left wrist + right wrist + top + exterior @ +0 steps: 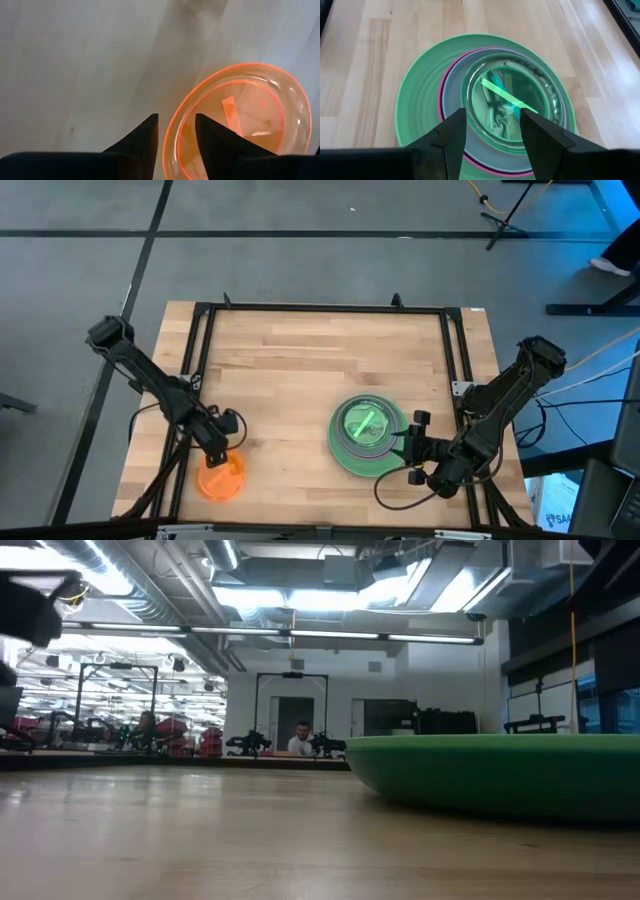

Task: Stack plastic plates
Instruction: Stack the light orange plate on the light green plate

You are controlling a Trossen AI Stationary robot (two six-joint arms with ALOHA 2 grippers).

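Observation:
A small translucent orange plate (pixel 220 478) (pixel 250 110) lies flat near the table's near-left corner. My left gripper (pixel 216 452) (pixel 176 117) is open just over it, one finger outside the rim and one over the plate's inside. The other plates form one stack (pixel 365 436): a large green plate (pixel 415 115) (pixel 500 775) at the bottom, a magenta one (pixel 441 102) and a grey-teal one (pixel 452 85) above it, and translucent green small plates (pixel 520 90) on top. My right gripper (pixel 408 447) (pixel 492 114) is open at the stack's right side, holding nothing. My left gripper stands astride the orange plate's rim (pixel 170 132) on the side toward the far edge, slanting down from above. The gap between the fingers is wider than the rim. I cannot tell whether either finger touches the plate, which lies flat on the table.
A black frame (pixel 320 308) runs along the table's left, far and right sides. Bare wood (pixel 300 370) stretches across the far half and between the two arms. In the low view a person (pixel 300 740) sits in the room far behind the table.

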